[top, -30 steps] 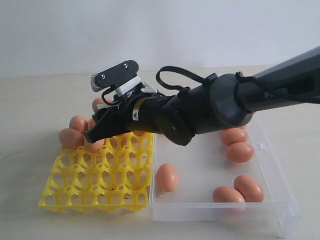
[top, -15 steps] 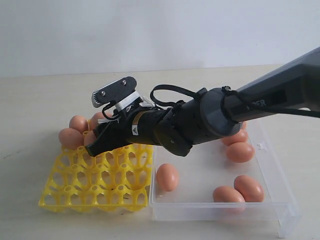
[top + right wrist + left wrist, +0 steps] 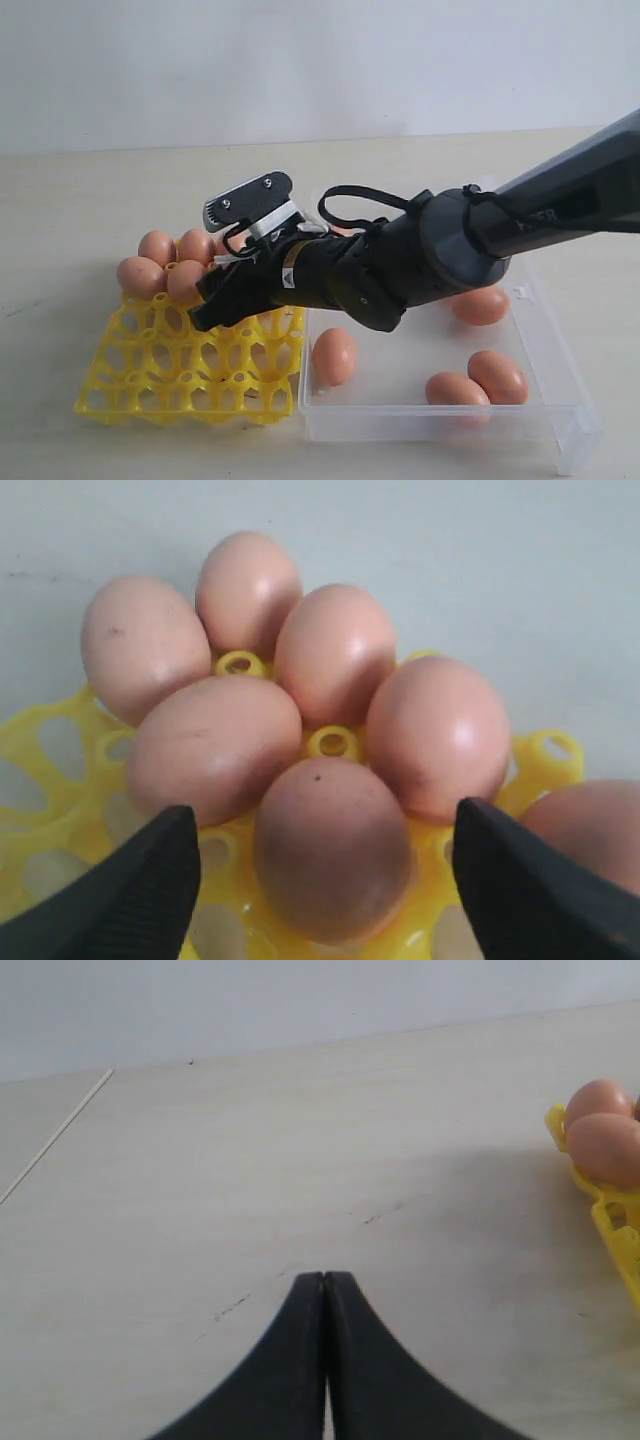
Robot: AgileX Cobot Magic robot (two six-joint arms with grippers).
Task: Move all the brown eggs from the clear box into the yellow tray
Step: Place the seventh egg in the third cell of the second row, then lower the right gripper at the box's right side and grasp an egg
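My right gripper (image 3: 207, 309) stands open low over the yellow tray (image 3: 160, 370). In the right wrist view a brown egg (image 3: 330, 845) sits in a cup between its spread fingers (image 3: 150, 880), touching neither. Several more eggs (image 3: 335, 650) fill the cups behind it. From outside, the tray's eggs (image 3: 158, 247) cluster at its far left corner. The clear box (image 3: 440, 425) holds several eggs: one near its left wall (image 3: 334, 356), two at the front (image 3: 497, 376), one behind the arm (image 3: 480, 304). My left gripper (image 3: 324, 1276) is shut and empty over bare table.
The right arm's dark body (image 3: 430, 255) lies across the box's far left part and hides what is under it. The left wrist view catches the yellow tray's edge (image 3: 615, 1230) with two eggs (image 3: 610, 1148). The front rows of tray cups (image 3: 200, 385) hold nothing.
The right gripper brought an egg down into a tray cup and let go of it. Its fingers now stand apart.
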